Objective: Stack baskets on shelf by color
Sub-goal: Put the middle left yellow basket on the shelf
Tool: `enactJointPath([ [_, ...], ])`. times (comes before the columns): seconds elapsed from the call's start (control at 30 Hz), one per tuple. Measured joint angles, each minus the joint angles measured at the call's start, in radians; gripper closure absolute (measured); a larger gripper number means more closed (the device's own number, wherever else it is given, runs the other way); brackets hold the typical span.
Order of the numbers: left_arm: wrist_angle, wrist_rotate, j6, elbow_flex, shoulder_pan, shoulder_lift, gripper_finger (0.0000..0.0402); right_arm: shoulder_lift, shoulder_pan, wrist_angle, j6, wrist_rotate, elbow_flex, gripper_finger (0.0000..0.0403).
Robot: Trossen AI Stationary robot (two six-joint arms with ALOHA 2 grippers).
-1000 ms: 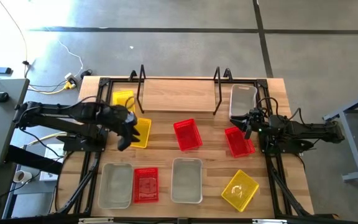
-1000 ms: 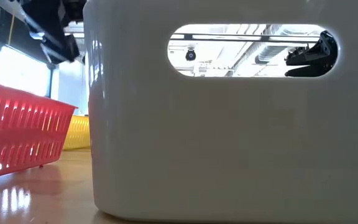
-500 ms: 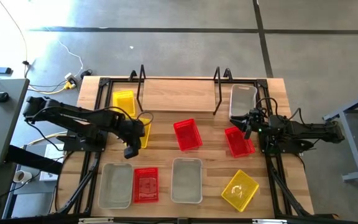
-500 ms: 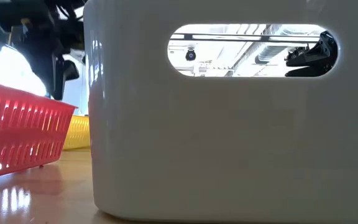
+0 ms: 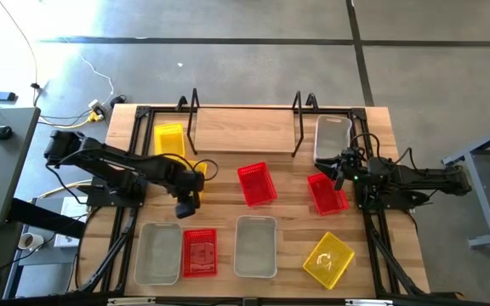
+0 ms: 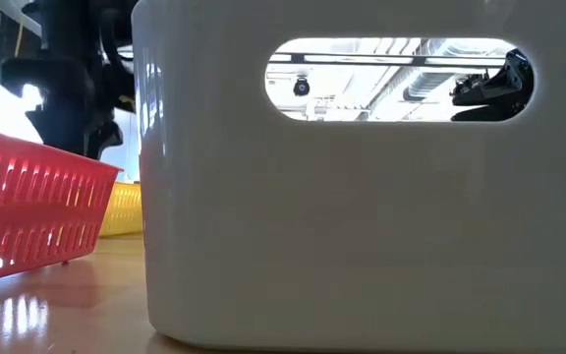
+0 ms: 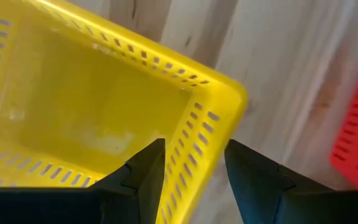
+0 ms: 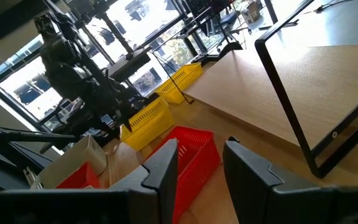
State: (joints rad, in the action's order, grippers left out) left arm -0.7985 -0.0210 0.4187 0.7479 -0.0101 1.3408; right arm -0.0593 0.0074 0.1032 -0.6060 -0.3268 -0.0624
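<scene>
Currently nine baskets on the wooden surface (image 5: 228,127): three yellow, three red, three translucent grey-white. Yellow: one (image 5: 169,138) by the shelf's left upright, one (image 5: 196,178) under the left gripper (image 5: 186,205), one (image 5: 328,258) tilted at front right. Red: one (image 5: 257,184) mid-surface, one (image 5: 327,194) just beside the right gripper (image 5: 339,172), one (image 5: 199,252) in the front row. Grey: two in the front row (image 5: 158,252) (image 5: 255,246) flanking that red one, one (image 5: 333,136) just outside the shelf's right upright. All rectangular plastic; coloured ones have slotted mesh walls, grey ones have smooth walls with rounded corners and an oval handle cutout. Shelf (image 5: 245,109) is a wooden board with two looped black metal uprights at the back edge, nothing on it. Left jaws are parted, straddling the corner rim of the yellow basket, one finger inside, one outside. Right jaws are parted and hold nothing, hovering by the red basket at right.
</scene>
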Motion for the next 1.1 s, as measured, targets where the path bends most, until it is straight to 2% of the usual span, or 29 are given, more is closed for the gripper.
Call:
enactJointPath([
  [0.13,-0.005,0.017,0.001,0.000,0.000,0.040,0.0247,0.000,0.000,0.000,0.000,0.000,0.000,0.0289],
  [0.23,-0.009,0.017,0.003,0.000,0.000,0.059,0.0264,0.000,0.000,0.000,0.000,0.000,0.000,0.0289],
  [0.53,-0.025,-0.022,0.024,0.021,0.017,0.067,0.0390,0.000,0.000,0.000,0.000,-0.014,0.000,0.0289],
  [0.7,-0.019,-0.028,0.003,0.107,0.039,0.067,0.0392,0.000,0.000,0.000,0.000,-0.014,0.000,0.0289],
  [0.93,-0.014,-0.028,-0.120,0.284,0.050,0.067,0.0399,0.000,0.000,0.000,0.002,-0.015,0.000,0.0289],
  [1.1,-0.014,0.045,-0.194,0.391,0.027,0.067,0.0400,0.000,0.000,0.000,0.003,-0.015,0.000,0.0289],
])
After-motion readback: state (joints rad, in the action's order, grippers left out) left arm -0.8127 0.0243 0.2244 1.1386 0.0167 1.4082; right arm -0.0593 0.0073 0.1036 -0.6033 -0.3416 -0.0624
